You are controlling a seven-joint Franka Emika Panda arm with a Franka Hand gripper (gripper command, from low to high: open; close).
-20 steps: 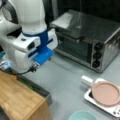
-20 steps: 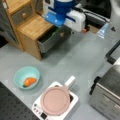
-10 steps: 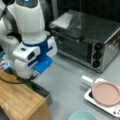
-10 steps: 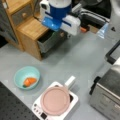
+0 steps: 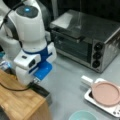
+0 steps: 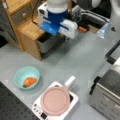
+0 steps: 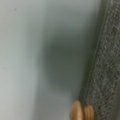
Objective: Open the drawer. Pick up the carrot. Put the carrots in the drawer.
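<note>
A pale grey tabletop [image 7: 22, 50] fills the left and centre of the wrist view, with a soft dark shadow [image 7: 62, 65] lying across it near the middle. From about 1 o'clock down to 5 o'clock runs the drawer [image 7: 105, 75], its speckled grey face edged by a darker rim. A rounded light wooden knob [image 7: 81, 111] shows at about 6 o'clock, touching that rim.

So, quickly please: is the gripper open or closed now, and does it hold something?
Gripper: at the drawer front; open or closed cannot be told; not holding the carrot.
</note>
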